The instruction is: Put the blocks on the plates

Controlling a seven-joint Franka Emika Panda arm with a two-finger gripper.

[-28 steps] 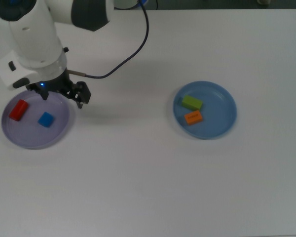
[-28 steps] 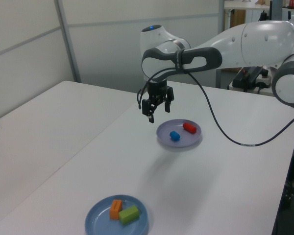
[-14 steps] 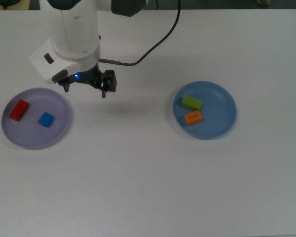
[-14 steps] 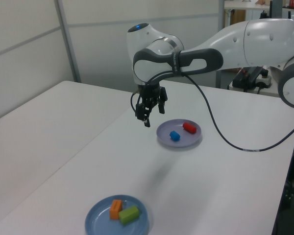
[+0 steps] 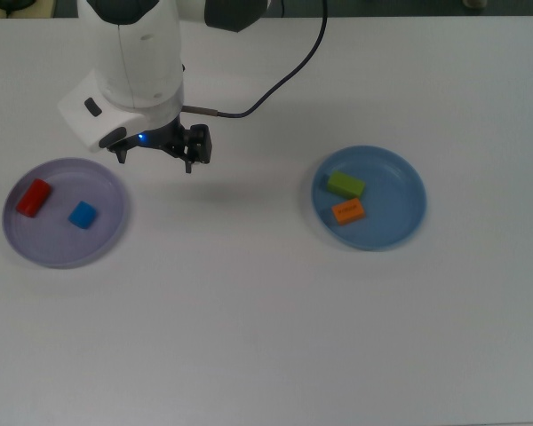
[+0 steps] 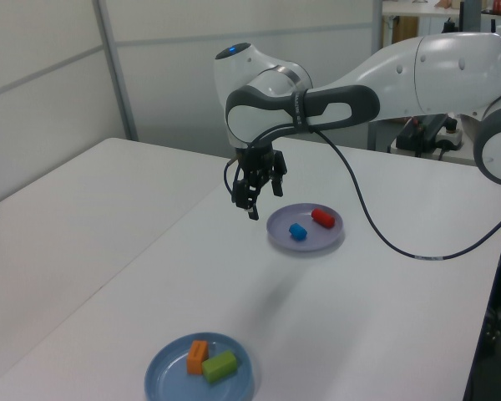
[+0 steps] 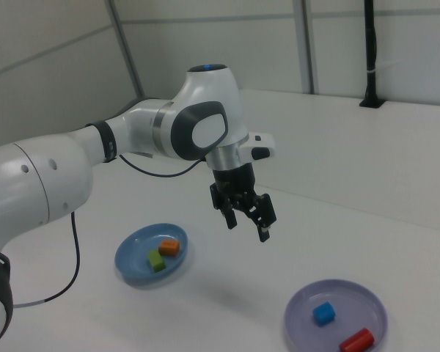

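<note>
1. Firstly, in the top view we find the gripper (image 5: 156, 154) hanging empty in the air between the two plates, nearer the lavender plate (image 5: 35, 244); its fingers stand wide apart. The red block (image 5: 34, 197) and blue cube (image 5: 83, 214) lie on that plate, and the red block's long axis runs diagonally up toward the top view's right. The green block (image 5: 346, 185) and orange block (image 5: 348, 211) lie side by side on the blue plate (image 5: 400, 222), with their long axes clearly angled to each other
2. Next, the left view shows the gripper (image 6: 255, 185) above bare table (image 6: 108, 217), clear of the lavender plate (image 6: 321, 241)
3. Lastly, the right view confirms no block off a plate. We judge the placing complete; a clean retreat upward, well away from both plates, would serve best
</note>
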